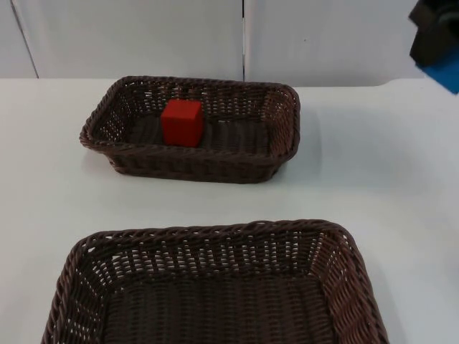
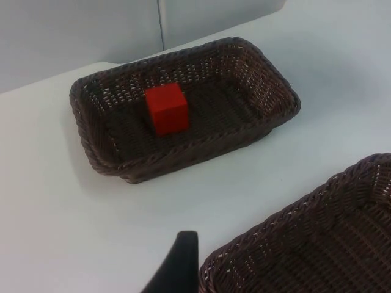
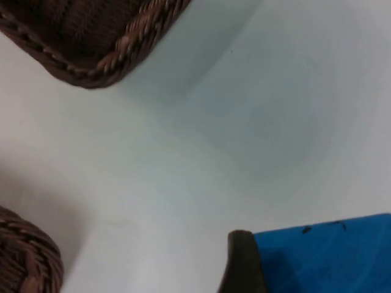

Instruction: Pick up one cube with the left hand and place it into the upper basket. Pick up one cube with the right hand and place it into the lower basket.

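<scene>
Bright even light; soft shadows under baskets (image 1: pixel 190 161); right wrist view blurred.

Red cube (image 2: pixel 167 108) sits inside upper basket (image 2: pixel 98 155), lower basket (image 2: pixel 293 210) rim nearer, white bench (image 2: pixel 73 232) between, black fingertip (image 2: pixel 180 259) of left pincer just beside lower basket

right gripper (image 1: pixel 435 44) raised at the far right of the table, black body up by the partition, fingers clamped on a blue cube (image 3: pixel 324 256), one black fingertip (image 3: pixel 241 262) against the cube's side; left gripper one black fingertip (image 2: pixel 177 262) seen in its wrist view, above the table
</scene>
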